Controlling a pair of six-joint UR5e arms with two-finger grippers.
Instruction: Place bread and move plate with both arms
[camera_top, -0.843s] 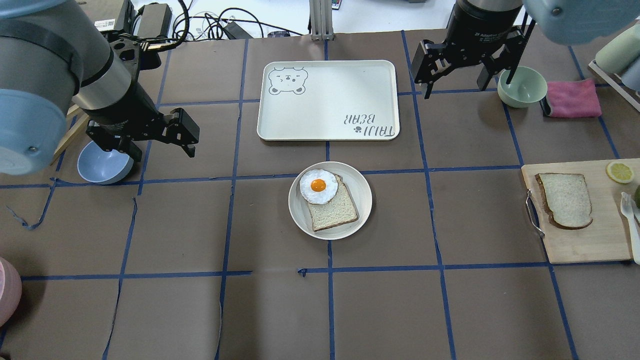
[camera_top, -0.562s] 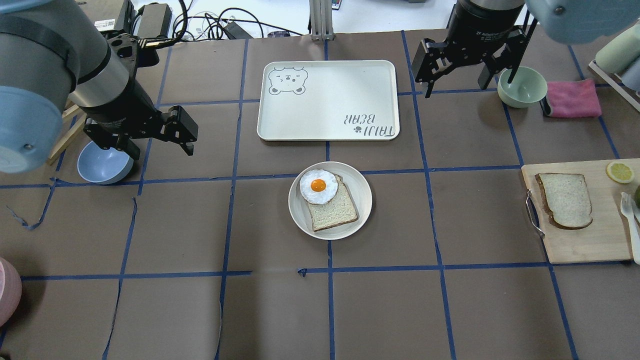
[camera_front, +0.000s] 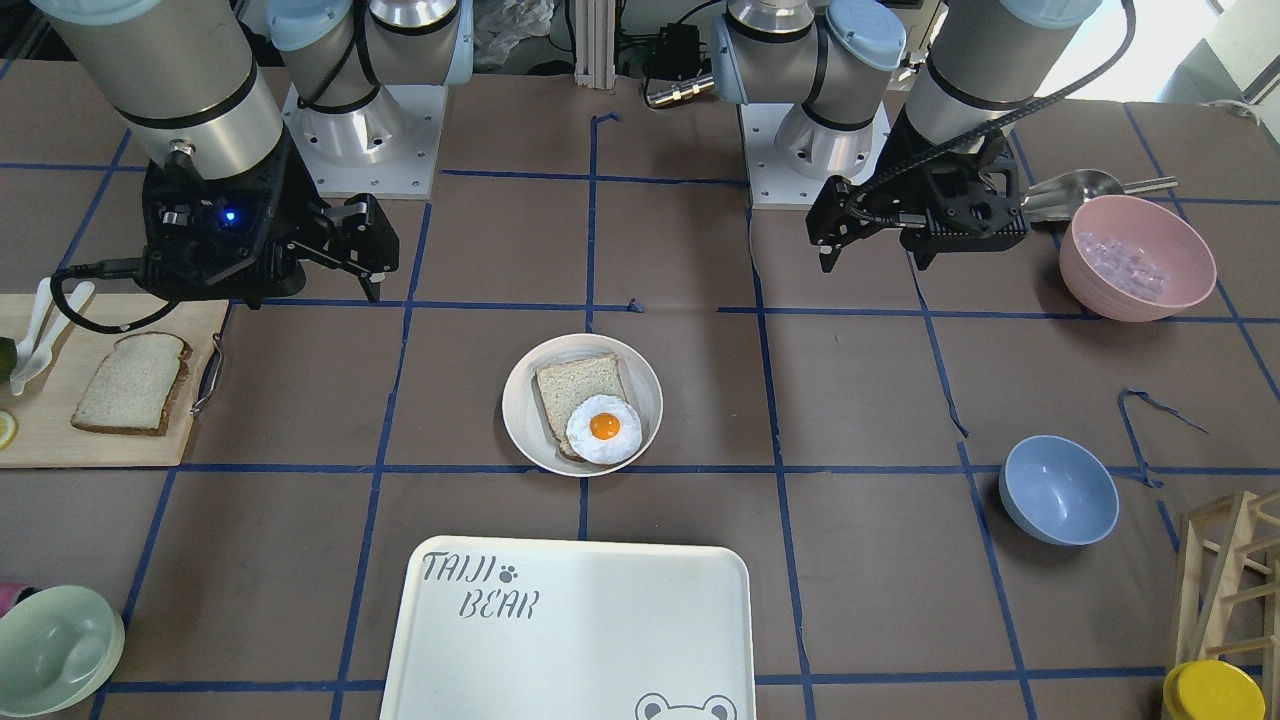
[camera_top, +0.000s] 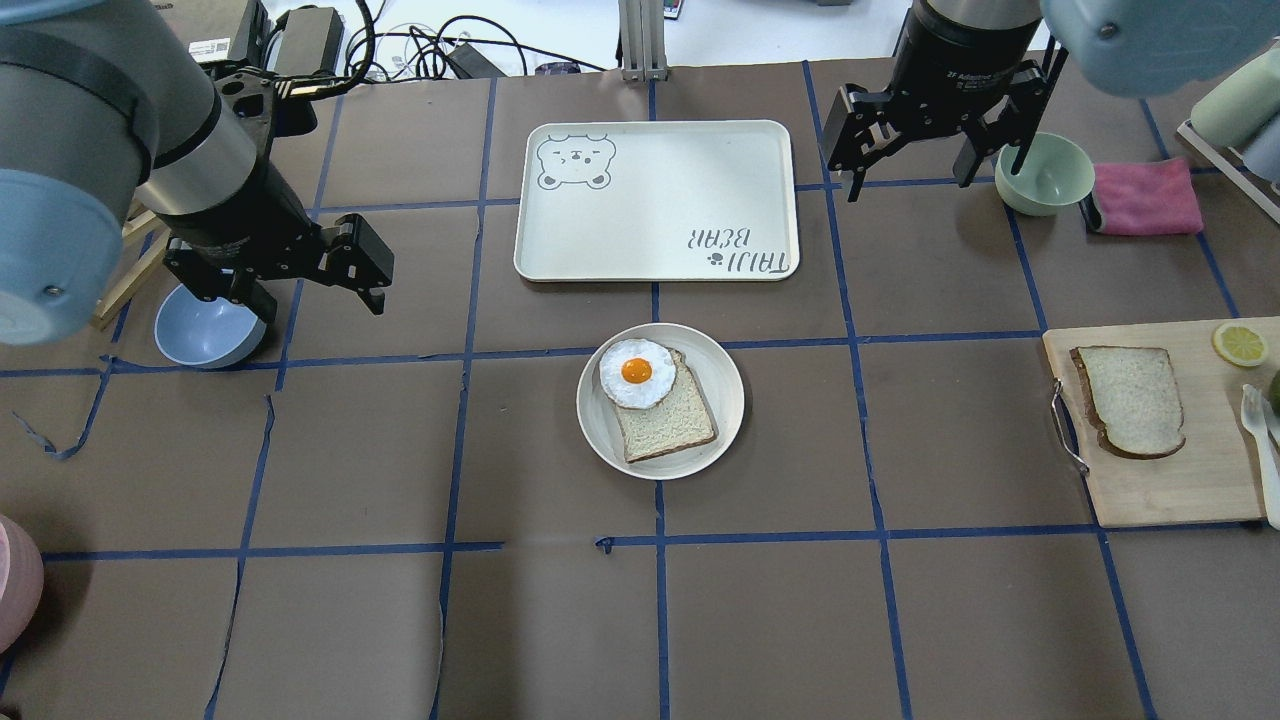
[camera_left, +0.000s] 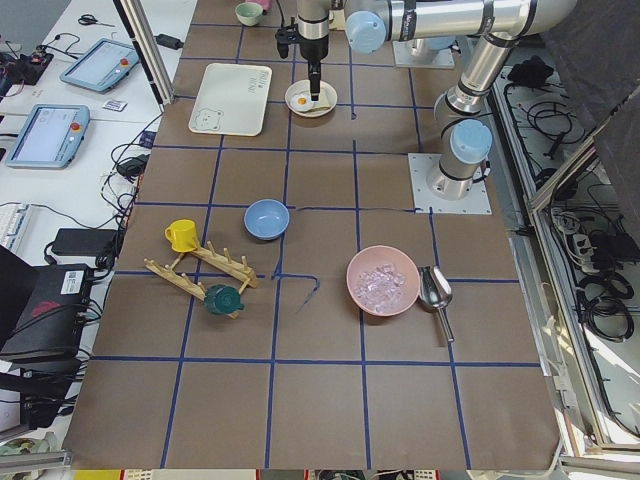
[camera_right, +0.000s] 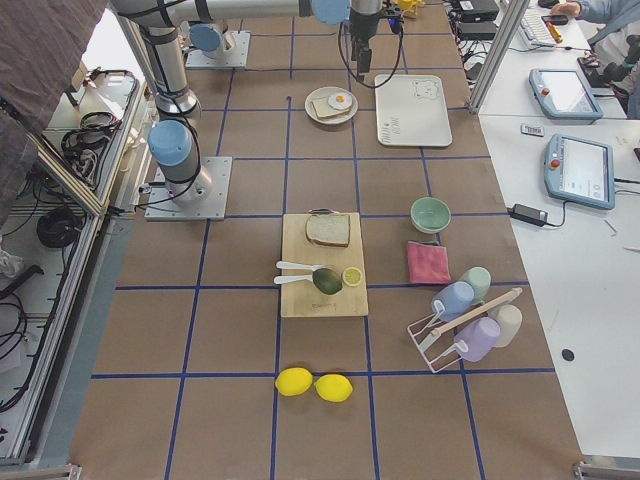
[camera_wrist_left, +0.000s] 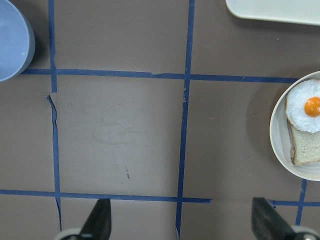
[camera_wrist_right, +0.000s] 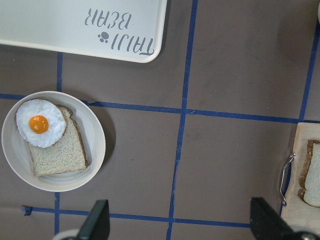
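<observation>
Both grippers empty. Left gripper (camera_top: 315, 295) has its jaws spread wide and hangs over bare table at the far left, beside a blue bowl (camera_top: 205, 330). Right gripper (camera_top: 912, 182) is equally wide, at the far right between tray (camera_top: 655, 200) and green bowl (camera_top: 1045, 175).

Bread (camera_top: 1135, 400) lies flat on the wooden board (camera_top: 1160, 490) at the right edge, well apart from the plate (camera_top: 725, 400). Plate sits mid-table, near side of the tray, and already carries a tan slice (camera_top: 668, 420) with a fried egg (camera_top: 637, 373) on top.

Handling, my read:
- Bread: light, soft, floppy, crushes easily. Pinch across the dark crust edges with low force. It lies flush on the board, so getting a finger under looks awkward.
- Plate: stiff, with a smooth shallow rim that may slip. Take the rim at opposite sides, one gripper each, and keep it level or the stack slides.

Writing: tray reads "TAIJI BEAR" with a paw print, and has a bear face in the opposite corner. White print on the right gripper's body is too small to read reliably.
</observation>
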